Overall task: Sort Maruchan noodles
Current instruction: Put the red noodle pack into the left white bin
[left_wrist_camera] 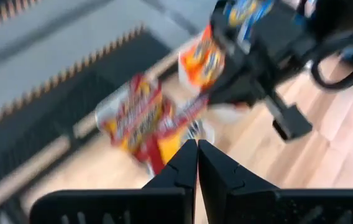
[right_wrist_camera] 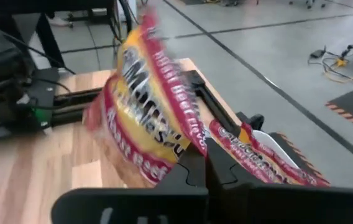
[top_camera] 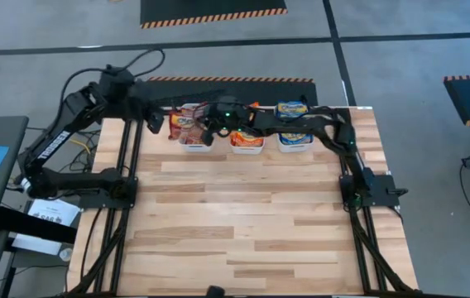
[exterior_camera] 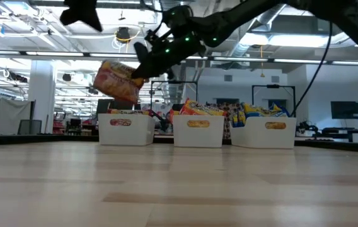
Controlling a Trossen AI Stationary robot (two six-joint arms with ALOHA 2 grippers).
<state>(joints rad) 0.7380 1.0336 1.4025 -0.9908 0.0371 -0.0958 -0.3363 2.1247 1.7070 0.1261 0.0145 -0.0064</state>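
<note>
Three white bins stand in a row at the table's far edge. The left bin (exterior_camera: pixel 125 131) holds maroon Maruchan noodles, the middle bin (exterior_camera: pixel 198 133) orange ones (exterior_camera: pixel 199 110), and the right bin (exterior_camera: pixel 270 133) blue ones (exterior_camera: pixel 264 111). My right gripper (exterior_camera: pixel 138 73) reaches in from the right, shut on one maroon packet (exterior_camera: pixel 117 81) just above the left bin. My left gripper (left_wrist_camera: pixel 196 152) is shut on nothing. It hovers high near the table's far left corner (top_camera: pixel 153 122), to the left of the bins. My right gripper pinches the maroon packet by one edge (right_wrist_camera: pixel 187 148) between its two fingers. The fingers slant down from the table's right side. The packet sticks out past the fingertips, tilted and crumpled. It is lifted clear above the left bin's rim (exterior_camera: pixel 126 115).
Bare wooden tabletop (top_camera: pixel 243 223) stretches from the bins to the near edge. Black arm frames run along the left side (top_camera: pixel 127 190) and the right side (top_camera: pixel 359 199). My right arm (top_camera: pixel 301 124) lies above the middle and right bins.
</note>
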